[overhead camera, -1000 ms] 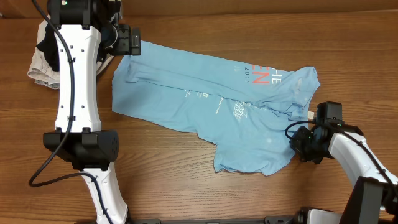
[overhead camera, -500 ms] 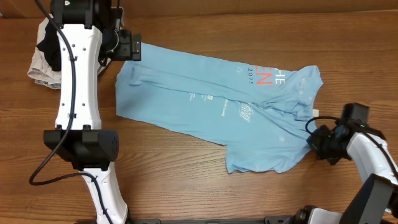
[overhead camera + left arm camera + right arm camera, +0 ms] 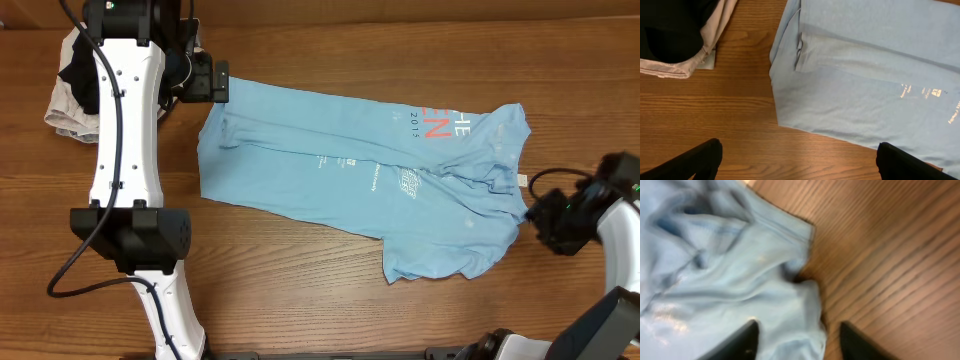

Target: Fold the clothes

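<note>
Stage, as judged: laying out and flattening, ahead of any fold.

The sky-blue T-shirt (image 3: 360, 190) lay on the wooden table (image 3: 300, 300), running on a slant from upper left to lower right. Its red and white lettering (image 3: 440, 125) faced up near the far right end. The left half was fairly flat, with one long crease across it. The right half was rumpled and bunched near the edge. No fold had been made yet.

Left gripper (image 3: 220, 80): hovering just beside the shirt's upper-left corner. In the wrist view its fingers stood wide apart with nothing between them but the cloth and table below.

Right gripper (image 3: 552, 222): at the shirt's right edge. In the wrist view its fingers were parted, and a wrinkled lip of blue cloth lay between them without being pinched.

Beige folded cloth (image 3: 60, 112) and black garment (image 3: 76, 72): piled at the far left corner, apart from the shirt.

Next move, as judged: each gripper should take an edge and draw the cloth taut so the right-hand bunching flattens. A first fold would call for a firm pinch on one layer only.
</note>
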Robot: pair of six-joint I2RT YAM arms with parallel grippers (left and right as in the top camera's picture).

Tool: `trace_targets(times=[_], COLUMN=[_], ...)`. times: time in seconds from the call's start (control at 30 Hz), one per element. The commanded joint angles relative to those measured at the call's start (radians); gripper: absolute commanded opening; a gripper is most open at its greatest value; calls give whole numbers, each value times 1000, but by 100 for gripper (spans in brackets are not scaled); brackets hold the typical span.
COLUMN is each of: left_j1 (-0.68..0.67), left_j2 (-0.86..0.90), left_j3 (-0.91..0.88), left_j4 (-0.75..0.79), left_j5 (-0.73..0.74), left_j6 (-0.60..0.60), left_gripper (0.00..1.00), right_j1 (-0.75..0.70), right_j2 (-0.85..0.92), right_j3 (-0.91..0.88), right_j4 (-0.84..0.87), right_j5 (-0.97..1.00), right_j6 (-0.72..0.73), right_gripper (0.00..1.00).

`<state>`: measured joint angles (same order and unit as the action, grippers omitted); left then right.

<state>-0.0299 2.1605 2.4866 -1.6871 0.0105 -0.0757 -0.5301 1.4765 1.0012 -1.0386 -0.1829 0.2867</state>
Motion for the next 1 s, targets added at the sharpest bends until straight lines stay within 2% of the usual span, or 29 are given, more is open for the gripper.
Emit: trace_targets(times=[0.0, 0.07, 0.13, 0.27, 0.43, 0.7, 0.8, 0.97], left_j1=[11, 11, 10, 18, 47, 146, 156, 137], left_j2=[-88, -126, -175, -225, -243, -242, -242, -242], left_j3=[-1, -2, -11, -97, -325, -713, -829, -970], left_j4=[-3, -3, -3, -3, 27, 306, 411, 554], left_j5=[16, 16, 12, -15, -60, 87, 92, 101], left_j6=[-39, -78, -118, -177, -247, -241, -241, -235], left_gripper=[100, 100, 100, 100, 100, 95, 93, 80], right_j1=[11, 26, 62, 132, 240, 394, 428, 439], right_j2=[-61, -89, -135, -198, -235, -233, -232, -229], right_j3=[154, 221, 290, 307, 307, 307, 307, 307], right_j4=[-89, -158, -244, -295, -314, -342, -340, -333], right_j5=[-37, -37, -40, -40, -40, -39, -36, -36], right_j6=[-34, -34, -33, -33, -33, -26, -25, -25], right_gripper=[79, 94, 100, 100, 100, 88, 83, 77])
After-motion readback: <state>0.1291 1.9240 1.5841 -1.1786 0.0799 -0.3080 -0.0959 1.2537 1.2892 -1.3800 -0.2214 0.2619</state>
